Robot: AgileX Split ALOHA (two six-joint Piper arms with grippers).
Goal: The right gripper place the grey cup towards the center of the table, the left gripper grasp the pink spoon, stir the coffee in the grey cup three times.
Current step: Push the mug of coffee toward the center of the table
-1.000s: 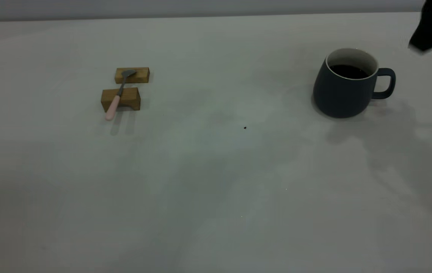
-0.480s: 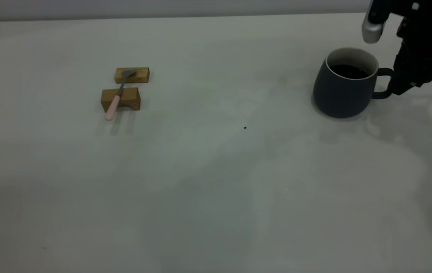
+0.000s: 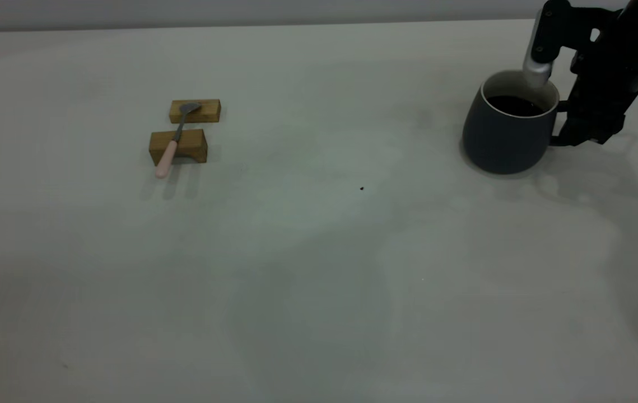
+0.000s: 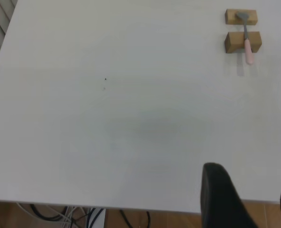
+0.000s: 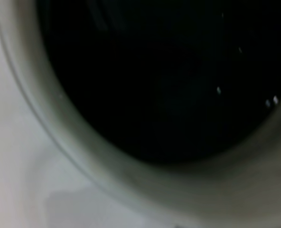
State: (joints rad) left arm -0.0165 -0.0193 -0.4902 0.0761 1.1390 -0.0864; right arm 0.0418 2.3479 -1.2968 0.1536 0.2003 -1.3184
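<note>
Right gripper [image 3: 573, 131]: now low at the handle side of the grey cup [image 3: 506, 134], whereas a second ago only a dark corner of the arm showed at the upper right edge of the exterior view; half a second ago it hung slightly higher and further to the right.
Camera module: the silver-grey module on the right arm sits over the cup's far rim, having come down from above it.
Right fingers: at the cup's handle, which they hide; whether they are spread or closed on it cannot be told.
Grey cup: upright at the far right of the worktop [image 3: 319, 268], in the same spot as in both earlier views, so not yet moved towards the centre.
Coffee [image 5: 164, 76]: dark surface fills the right wrist view, ringed by the pale inner wall; level, with no visible spill.
Pink spoon [image 3: 172, 143]: lying across two wooden blocks [image 3: 184, 129] at the left of the worktop, well apart from the cup, position unchanged.
Left gripper [image 4: 247, 199]: held back above the worktop's edge, fingers standing apart with nothing between them, far from the spoon.
Meaning for the task: the approach to the cup appears nearly complete; grasp and transfer to centre remain, then the spoon pickup and stirring.
</note>
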